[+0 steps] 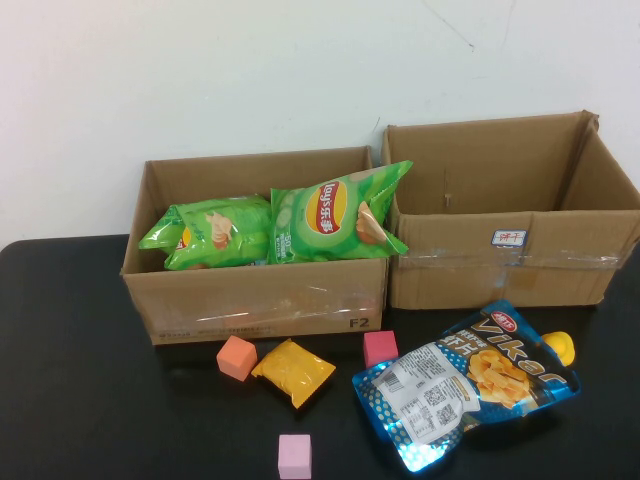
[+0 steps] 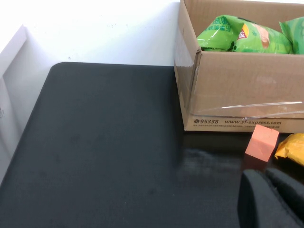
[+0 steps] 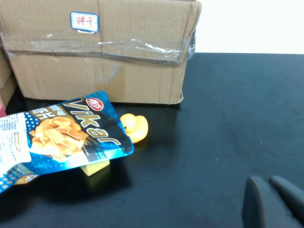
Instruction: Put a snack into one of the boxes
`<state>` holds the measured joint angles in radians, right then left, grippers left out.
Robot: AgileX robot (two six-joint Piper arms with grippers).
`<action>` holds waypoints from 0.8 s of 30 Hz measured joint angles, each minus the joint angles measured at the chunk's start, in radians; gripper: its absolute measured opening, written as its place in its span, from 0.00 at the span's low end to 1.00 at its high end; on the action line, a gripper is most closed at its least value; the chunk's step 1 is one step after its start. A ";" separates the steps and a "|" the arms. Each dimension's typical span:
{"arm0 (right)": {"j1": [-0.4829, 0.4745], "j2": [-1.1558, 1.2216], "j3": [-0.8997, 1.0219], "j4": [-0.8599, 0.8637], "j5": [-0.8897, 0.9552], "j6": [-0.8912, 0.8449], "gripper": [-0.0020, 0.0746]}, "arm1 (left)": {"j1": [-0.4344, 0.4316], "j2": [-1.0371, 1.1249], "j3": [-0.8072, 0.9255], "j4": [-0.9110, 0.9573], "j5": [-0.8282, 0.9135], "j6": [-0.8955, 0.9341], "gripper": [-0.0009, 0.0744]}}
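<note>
Blue Viker chip bag propped on a yellow block on the black table, just in front of the empty right-hand carton, long axis slanting toward it. Nearer the right gripper, high beside the bag, fingertips nearly pressed together. Left gripper high and well back from the orange cube, jaws likewise close together.
</note>
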<state>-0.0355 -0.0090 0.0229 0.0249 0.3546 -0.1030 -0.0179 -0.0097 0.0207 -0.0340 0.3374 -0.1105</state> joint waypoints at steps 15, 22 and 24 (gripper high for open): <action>0.000 0.000 0.000 0.000 0.000 0.000 0.02 | 0.000 0.000 0.000 0.000 0.000 0.000 0.01; 0.000 0.000 0.003 0.000 -0.032 0.000 0.02 | 0.000 0.000 0.000 0.000 0.000 0.002 0.01; 0.000 0.000 0.006 0.000 -0.079 0.000 0.02 | 0.000 0.000 0.000 0.000 0.000 0.002 0.01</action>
<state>-0.0355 -0.0090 0.0287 0.0249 0.2755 -0.1030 -0.0179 -0.0097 0.0207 -0.0340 0.3374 -0.1083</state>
